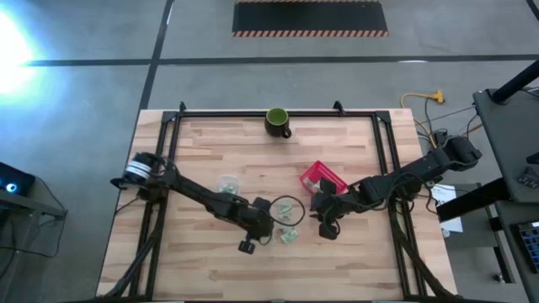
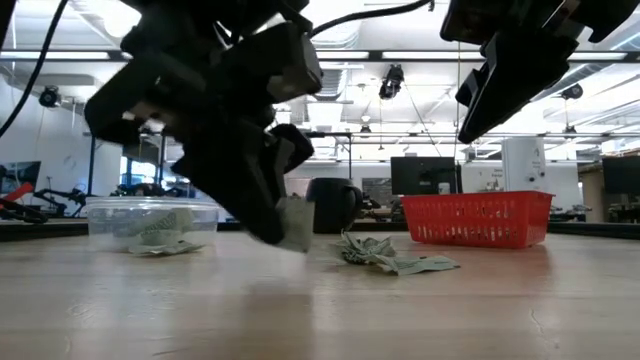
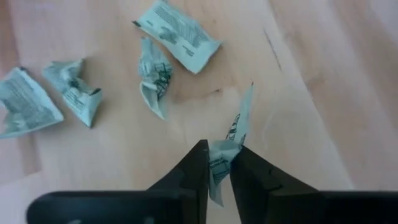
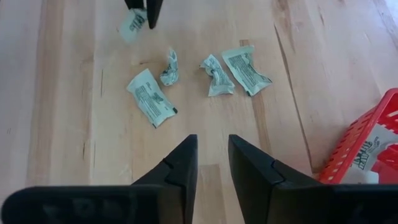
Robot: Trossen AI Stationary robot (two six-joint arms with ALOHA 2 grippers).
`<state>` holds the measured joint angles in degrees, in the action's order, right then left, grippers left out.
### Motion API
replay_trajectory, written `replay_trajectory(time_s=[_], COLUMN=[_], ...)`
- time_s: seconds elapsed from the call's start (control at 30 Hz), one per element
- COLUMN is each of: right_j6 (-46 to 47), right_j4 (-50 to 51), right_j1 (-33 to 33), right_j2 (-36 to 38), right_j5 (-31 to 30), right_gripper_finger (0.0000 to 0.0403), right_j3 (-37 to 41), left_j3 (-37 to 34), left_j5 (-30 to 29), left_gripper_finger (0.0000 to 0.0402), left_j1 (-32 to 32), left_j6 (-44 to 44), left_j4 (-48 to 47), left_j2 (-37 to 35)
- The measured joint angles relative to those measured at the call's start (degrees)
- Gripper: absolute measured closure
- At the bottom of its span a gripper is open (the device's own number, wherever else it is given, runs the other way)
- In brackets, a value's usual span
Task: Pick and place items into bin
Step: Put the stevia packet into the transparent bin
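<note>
Left gripper [image 3: 219, 163] low over the bench [image 1: 210, 269], fingers [image 3: 193, 174] clamped on one packet [image 3: 231, 140]. Four loose packets [image 4: 211, 73] lie flat on the bench just beside it, crinkled, close together: in the right wrist view one long flat one, one twisted, two touching. Right gripper [image 4: 211, 155] hovers above them, nothing between its fingers, a narrow gap showing. One red bin [image 1: 323, 178] near the right gripper, with at least one packet inside. One clear tub [image 2: 150, 222] holding more packets, count unclear. One dark green mug [image 1: 278, 122] at the far edge.
</note>
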<state>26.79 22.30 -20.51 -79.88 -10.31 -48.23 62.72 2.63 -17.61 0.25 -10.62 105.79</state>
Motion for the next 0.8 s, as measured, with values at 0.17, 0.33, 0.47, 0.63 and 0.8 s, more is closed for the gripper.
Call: replay_trajectory(time_s=[0.17,0.33,0.47,0.63,0.8], right_j6=[-0.2,-0.5,-0.6,-0.9,-0.9], right_j4=[-0.1,-0.2,-0.3,-0.4,-1.3], right_j1=[0.0,0.0,0.0,0.0,0.0], right_j2=[0.0,0.0,0.0,0.0,0.0], right_j5=[-0.1,-0.2,-0.3,-2.0,-3.4], right_gripper_finger=[0.0324,0.0325,0.0326,0.0322,0.0322], right_j3=[0.0,0.0,0.1,0.2,0.2], left_j3=[0.0,0.0,-0.1,-0.1,-0.3], left_j5=[-0.7,-3.5,-7.7,-15.7,-22.9], left_gripper_finger=[0.0364,0.0364,0.0364,0.0364,0.0364], left_j1=[0.0,0.0,0.0,0.1,0.7], left_j6=[-3.1,-4.4,-4.4,-4.4,-7.4], left_j4=[-2.1,-7.1,-12.9,-21.6,-33.2], left_j2=[-3.1,-7.1,-11.1,-16.6,-21.3])
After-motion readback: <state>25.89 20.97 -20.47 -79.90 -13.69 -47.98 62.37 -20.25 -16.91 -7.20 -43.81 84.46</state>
